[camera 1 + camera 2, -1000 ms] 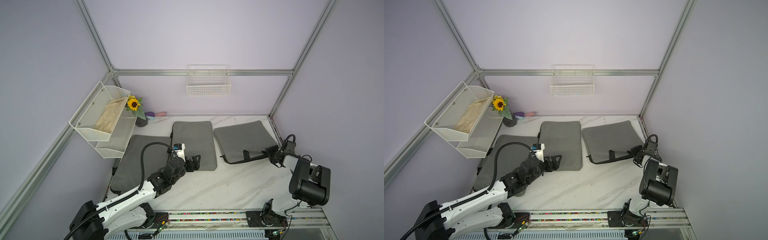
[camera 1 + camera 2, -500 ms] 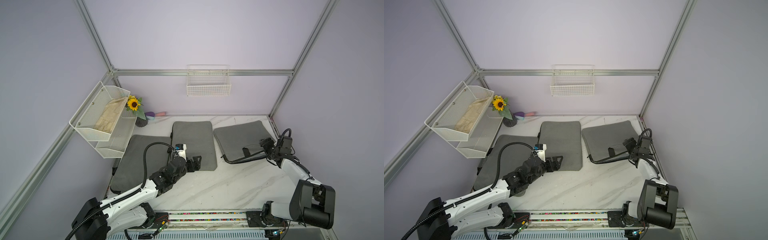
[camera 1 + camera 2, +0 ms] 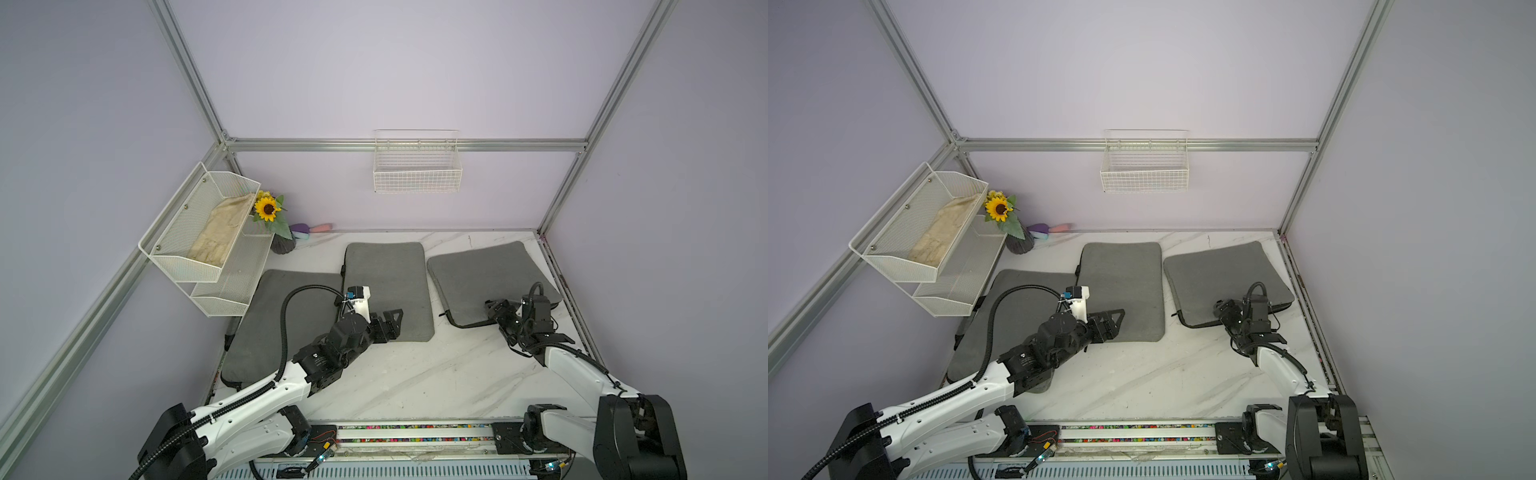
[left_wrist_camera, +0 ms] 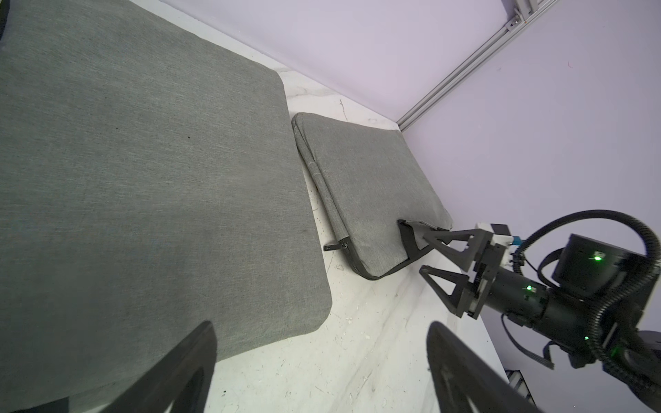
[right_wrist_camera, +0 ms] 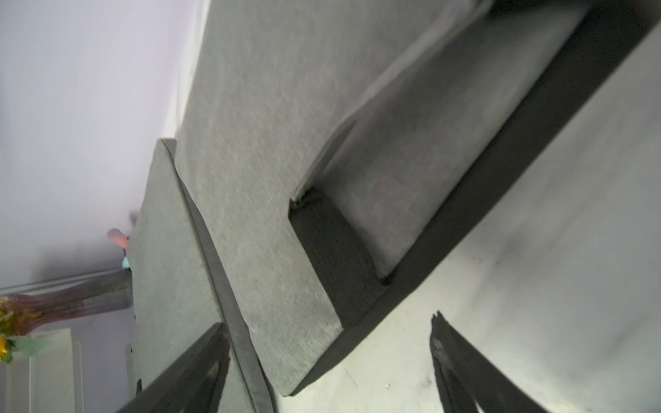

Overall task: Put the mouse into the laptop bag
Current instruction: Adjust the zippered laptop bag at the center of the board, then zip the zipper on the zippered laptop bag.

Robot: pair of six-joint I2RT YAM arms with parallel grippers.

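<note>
In both top views I see three grey bags lying flat on the white counter point(image 3: 415, 374). The laptop bag point(image 3: 486, 270) closest to my right arm is the one I care about. The middle bag point(image 3: 386, 278) and the third bag point(image 3: 270, 324) lie beside it. My right gripper point(image 3: 496, 307) is low at the laptop bag's near edge. My left gripper point(image 3: 390, 322) hangs over the near end of the middle bag. I cannot tell where the mouse is, as no view shows it to me.

From the left wrist, the left gripper point(image 4: 322, 325) has its jaws spread wide with nothing between them. Under it are the counter and the middle bag's point(image 4: 143, 161) edge. Across the counter, the right gripper point(image 4: 425, 252) also has its jaws spread. One fingertip point(image 4: 427, 234) is right at a dark flap point(image 4: 407, 243) on the laptop bag point(image 4: 368, 186). I cannot tell if it touches. A small zip pull point(image 4: 338, 246) sticks out near the bag's corner.

The right wrist picture is a bit blurry. The right gripper's point(image 5: 327, 321) jaws are spread and pinch nothing. Just ahead, the laptop bag point(image 5: 250, 143) has a sunken part with a dark lining point(image 5: 332, 250).
</note>
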